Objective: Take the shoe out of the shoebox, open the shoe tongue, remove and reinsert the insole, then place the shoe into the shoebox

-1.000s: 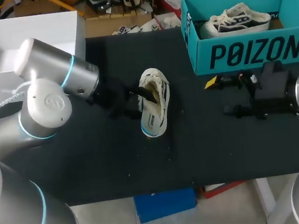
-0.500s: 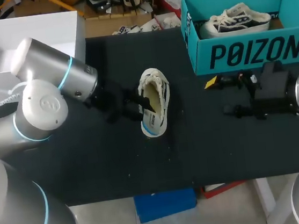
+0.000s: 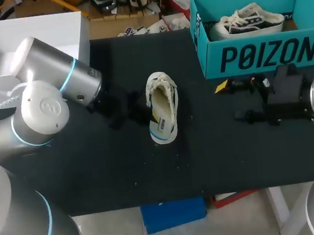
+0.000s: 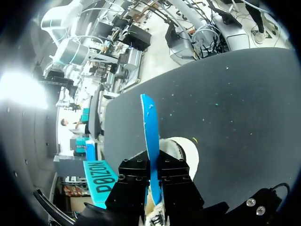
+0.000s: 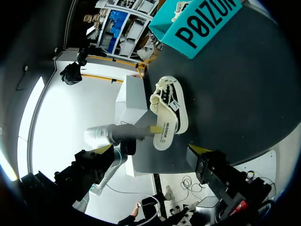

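A white shoe lies on the black table near its middle, toe toward the far edge. My left gripper is at the shoe's left side, at its opening. In the left wrist view that gripper is shut on the blue insole, which stands edge-on between the black fingers, with the shoe just beyond. My right gripper is held open above the table to the shoe's right, with nothing between its fingers. The right wrist view has the shoe well ahead of the open right gripper.
The teal shoebox stands at the far right of the table with a second shoe inside; it also shows as the shoebox in the right wrist view. A white open box sits at the far left.
The left gripper's fingers have closed onto the insole at the shoe's opening. The shoe lies much as it did before. The right arm has not moved.
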`<act>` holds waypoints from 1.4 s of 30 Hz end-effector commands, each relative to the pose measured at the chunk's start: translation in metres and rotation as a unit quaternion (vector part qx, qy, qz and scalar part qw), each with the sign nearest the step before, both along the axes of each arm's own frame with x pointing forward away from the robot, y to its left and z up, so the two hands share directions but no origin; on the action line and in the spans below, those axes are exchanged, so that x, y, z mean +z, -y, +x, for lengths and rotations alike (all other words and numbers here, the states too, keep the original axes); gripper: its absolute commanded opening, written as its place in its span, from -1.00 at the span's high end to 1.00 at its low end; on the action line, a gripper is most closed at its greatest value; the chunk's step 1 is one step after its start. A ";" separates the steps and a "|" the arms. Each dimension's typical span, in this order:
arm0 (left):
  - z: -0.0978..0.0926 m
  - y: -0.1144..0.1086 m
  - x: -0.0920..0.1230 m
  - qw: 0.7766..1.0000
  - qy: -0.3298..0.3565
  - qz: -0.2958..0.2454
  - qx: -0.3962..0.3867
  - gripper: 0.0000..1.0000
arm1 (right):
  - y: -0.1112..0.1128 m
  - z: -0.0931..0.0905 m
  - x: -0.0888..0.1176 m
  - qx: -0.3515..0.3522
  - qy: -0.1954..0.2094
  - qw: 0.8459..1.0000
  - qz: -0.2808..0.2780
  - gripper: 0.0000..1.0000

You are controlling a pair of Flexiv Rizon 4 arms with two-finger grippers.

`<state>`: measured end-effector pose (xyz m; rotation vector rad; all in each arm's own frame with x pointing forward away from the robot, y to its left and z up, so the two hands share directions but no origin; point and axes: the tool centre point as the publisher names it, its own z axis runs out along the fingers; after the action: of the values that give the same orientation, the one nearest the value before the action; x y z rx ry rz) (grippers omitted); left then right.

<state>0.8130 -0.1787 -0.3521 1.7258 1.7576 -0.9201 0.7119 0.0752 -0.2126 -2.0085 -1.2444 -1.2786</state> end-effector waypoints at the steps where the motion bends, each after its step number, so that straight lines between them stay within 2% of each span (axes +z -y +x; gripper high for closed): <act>1: 0.001 0.000 -0.005 1.000 -0.001 -0.001 0.002 1.00 | 0.000 0.000 0.001 0.000 -0.001 1.000 -0.001 -1.00; 28: 0.033 0.004 -0.015 0.999 0.016 -0.002 0.029 1.00 | 0.000 0.000 0.001 0.000 -0.001 1.000 -0.001 -1.00; 42: 0.040 0.008 -0.018 0.997 0.038 0.031 0.054 1.00 | 0.000 0.000 0.001 0.000 -0.001 1.000 -0.001 -1.00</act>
<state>0.8510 -0.1816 -0.3701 1.6617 1.8106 -0.7772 0.7119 0.0752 -0.2127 -2.0085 -1.2445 -1.2786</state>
